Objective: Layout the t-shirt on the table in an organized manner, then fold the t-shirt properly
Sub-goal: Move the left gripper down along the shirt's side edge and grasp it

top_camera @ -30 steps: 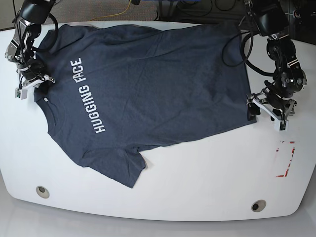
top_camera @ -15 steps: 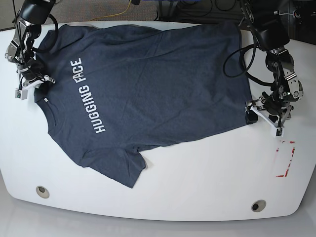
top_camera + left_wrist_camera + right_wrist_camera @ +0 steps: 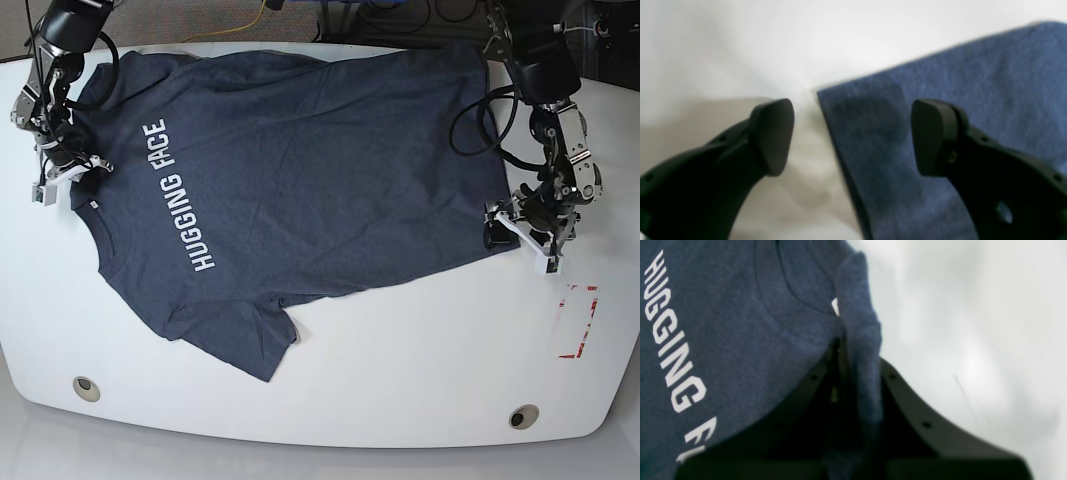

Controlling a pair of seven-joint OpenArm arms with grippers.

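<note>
The dark navy t-shirt [image 3: 300,170] lies spread on the white table [image 3: 400,340], its "HUGGING FACE" letters up and its collar toward the left. My left gripper [image 3: 520,243] is open at the shirt's lower right hem corner. In the left wrist view that gripper [image 3: 853,136] straddles the corner of the t-shirt [image 3: 940,66], with one finger over the bare table [image 3: 723,50] and one over the cloth. My right gripper [image 3: 68,180] is at the collar edge on the left. In the right wrist view it [image 3: 853,373] is shut on a raised fold of the t-shirt [image 3: 723,323] beside the collar.
A red tape rectangle [image 3: 578,320] is marked on the table near the right edge, just below my left gripper. Two round grommet holes [image 3: 86,388] [image 3: 522,417] sit near the front edge. Cables lie beyond the table's far edge [image 3: 330,20].
My left gripper has moved left toward the shirt's hem corner and now straddles it. My right gripper has stayed at the collar, still shut on the cloth.
</note>
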